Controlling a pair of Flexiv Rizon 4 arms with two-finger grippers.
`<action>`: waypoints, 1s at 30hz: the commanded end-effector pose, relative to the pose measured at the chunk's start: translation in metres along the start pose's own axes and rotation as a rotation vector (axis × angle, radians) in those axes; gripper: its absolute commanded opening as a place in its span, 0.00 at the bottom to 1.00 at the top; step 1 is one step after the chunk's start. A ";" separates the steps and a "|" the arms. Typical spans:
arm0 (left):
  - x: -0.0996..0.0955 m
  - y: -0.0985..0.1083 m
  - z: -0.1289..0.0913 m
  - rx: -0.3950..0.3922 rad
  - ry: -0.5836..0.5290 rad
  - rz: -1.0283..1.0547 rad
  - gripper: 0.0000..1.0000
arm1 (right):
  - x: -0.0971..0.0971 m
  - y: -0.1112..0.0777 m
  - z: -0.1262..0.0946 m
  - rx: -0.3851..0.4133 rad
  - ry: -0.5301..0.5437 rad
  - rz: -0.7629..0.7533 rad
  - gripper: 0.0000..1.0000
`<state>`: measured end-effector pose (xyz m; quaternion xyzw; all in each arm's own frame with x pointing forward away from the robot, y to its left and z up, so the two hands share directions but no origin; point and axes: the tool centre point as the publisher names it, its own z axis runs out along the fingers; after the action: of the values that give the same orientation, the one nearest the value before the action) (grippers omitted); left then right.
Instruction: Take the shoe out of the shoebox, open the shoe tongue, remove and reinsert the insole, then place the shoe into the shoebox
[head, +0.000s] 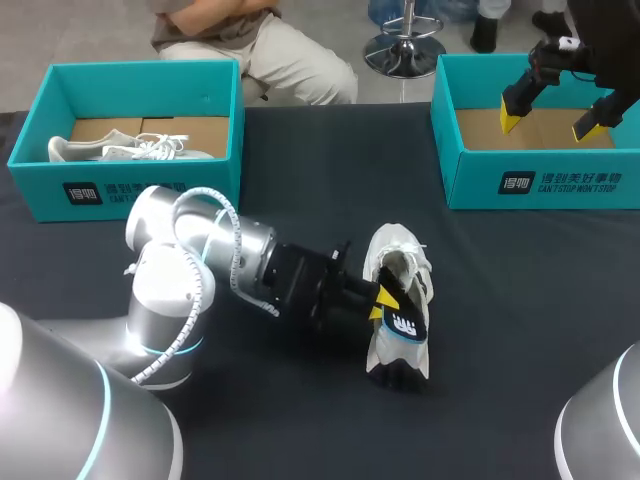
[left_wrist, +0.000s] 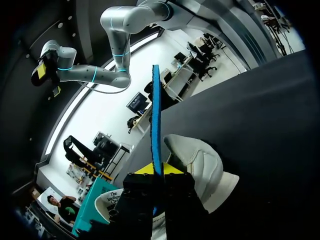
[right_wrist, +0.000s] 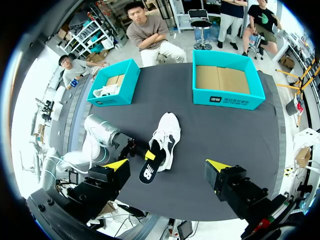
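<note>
Midway across the table lies the white shoe (head: 398, 262). The left gripper (head: 378, 300) pinches the black insole (head: 404, 322) at its heel opening, probably to steer it lengthwise. The right gripper (head: 555, 118) hangs spread apart high over the table, in front of the empty shoebox (head: 540, 185), giving room.

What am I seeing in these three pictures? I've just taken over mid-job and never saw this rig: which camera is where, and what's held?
A robot with two arms is at a dark table. One picture looks down from overhead; the two round ones come from cameras on each wrist. On the table lie a white shoe and two teal boxes: the left box holds a second shoe, the right box shows only its cardboard floor. The left gripper is shut on the insole, which sticks out of the shoe. The right gripper hangs open high over the table, in front of the right box.
</note>
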<state>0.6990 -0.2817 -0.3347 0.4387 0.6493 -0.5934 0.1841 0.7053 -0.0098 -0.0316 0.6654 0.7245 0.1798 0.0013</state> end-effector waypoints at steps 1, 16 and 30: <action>0.001 0.009 0.006 -0.001 0.006 -0.004 0.00 | 0.002 0.003 0.000 0.006 -0.003 0.001 1.00; 0.001 0.015 0.002 -0.018 0.010 -0.010 0.16 | 0.002 0.003 0.000 0.006 -0.003 0.001 1.00; 0.003 -0.001 -0.001 -0.010 0.016 0.003 0.46 | 0.002 0.003 0.000 0.006 -0.003 0.001 1.00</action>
<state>0.7013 -0.2820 -0.3367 0.4438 0.6520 -0.5878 0.1797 0.7053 -0.0098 -0.0315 0.6654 0.7245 0.1798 0.0013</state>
